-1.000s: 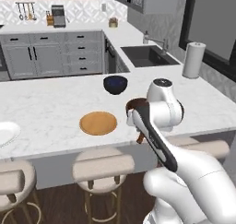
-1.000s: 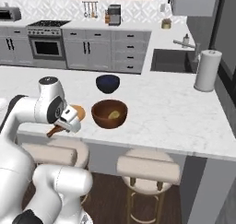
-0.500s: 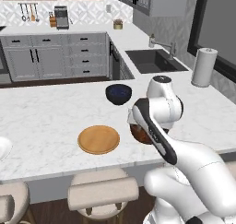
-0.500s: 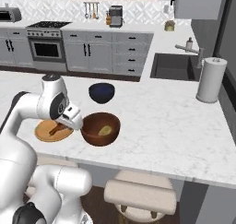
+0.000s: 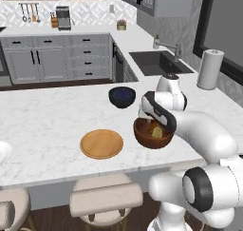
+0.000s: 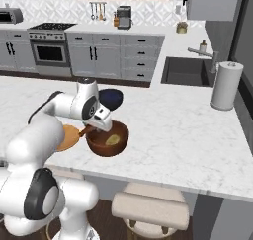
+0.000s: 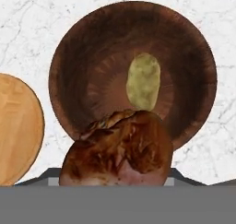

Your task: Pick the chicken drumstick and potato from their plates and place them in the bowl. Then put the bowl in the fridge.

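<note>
The mouth of the bowl [image 7: 133, 75] is open from above, with 1 thing inside: the potato [image 7: 143, 81] lies on the bottom, a little to the right of middle, and the left half of the floor is bare. The chicken drumstick [image 7: 117, 151] hangs over the near rim. Just to the left stands the tan plate [image 5: 101, 143], flat and low. The dark blue bowl [image 5: 122, 96] stands near on the far side. To the right, the counter [image 6: 188, 135] is bare marble up to the paper towel roll [image 6: 223, 85].
</note>
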You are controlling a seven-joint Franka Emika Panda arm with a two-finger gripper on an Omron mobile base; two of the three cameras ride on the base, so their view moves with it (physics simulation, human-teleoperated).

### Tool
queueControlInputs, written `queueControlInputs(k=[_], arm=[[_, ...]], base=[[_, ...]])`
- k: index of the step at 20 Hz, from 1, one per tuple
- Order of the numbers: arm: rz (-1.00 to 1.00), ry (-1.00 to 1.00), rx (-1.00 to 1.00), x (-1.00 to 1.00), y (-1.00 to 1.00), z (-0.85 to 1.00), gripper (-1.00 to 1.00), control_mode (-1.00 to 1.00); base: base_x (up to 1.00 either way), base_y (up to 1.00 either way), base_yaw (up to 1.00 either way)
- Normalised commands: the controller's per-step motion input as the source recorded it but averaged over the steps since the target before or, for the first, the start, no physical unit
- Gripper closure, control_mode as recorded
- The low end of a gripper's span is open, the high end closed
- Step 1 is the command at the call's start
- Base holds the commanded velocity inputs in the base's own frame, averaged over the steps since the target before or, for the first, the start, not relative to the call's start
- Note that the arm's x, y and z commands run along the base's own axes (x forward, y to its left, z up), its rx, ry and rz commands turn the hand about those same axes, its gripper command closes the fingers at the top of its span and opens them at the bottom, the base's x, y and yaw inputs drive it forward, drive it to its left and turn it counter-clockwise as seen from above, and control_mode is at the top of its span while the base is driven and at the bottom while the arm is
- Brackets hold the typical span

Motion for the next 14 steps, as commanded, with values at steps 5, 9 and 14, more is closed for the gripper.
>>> queueControlInputs(k=[5, 9, 14], arm=[[0.07, 0.07, 0.0, 0.91, -0.08, -0.47, 1.0, -1.0], [0.04, 0.07, -0.01, 0.2, 0.02, -0.5, 1.0, -1.0], [0.03, 0.05, -0.02, 0.36, 0.0, -0.51, 1.0, -1.0]], base=[[0.0, 0.0, 0.0], [0.0, 0.0, 0.0], [0.0, 0.0, 0.0]])
